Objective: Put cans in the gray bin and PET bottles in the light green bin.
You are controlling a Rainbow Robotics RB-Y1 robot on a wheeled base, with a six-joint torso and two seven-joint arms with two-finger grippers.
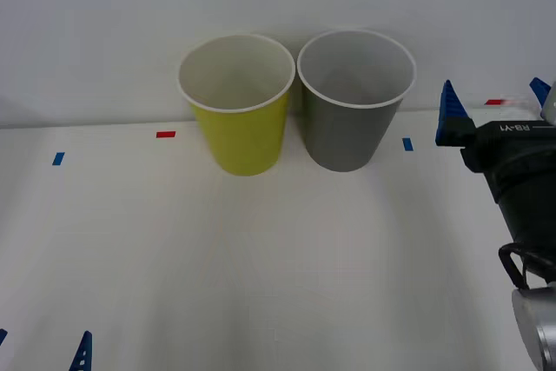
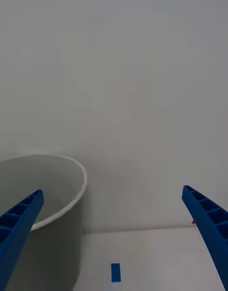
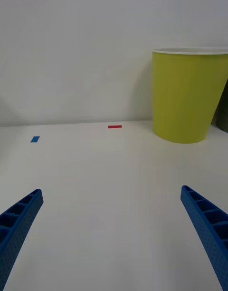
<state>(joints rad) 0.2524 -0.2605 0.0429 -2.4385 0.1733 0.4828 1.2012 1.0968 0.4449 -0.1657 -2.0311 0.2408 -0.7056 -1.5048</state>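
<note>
Hovering just right of the gray bin (image 1: 355, 97), the right gripper (image 1: 493, 106) hangs spread and empty, likely having dropped its can; the left gripper (image 1: 43, 349) waits low, spread too.

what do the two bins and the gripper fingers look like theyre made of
Gray bin and light green bin: probably matte plastic, smooth walls, thin white rims. Right gripper and left gripper fingers: likely blue molded plastic, ribbed.
</note>
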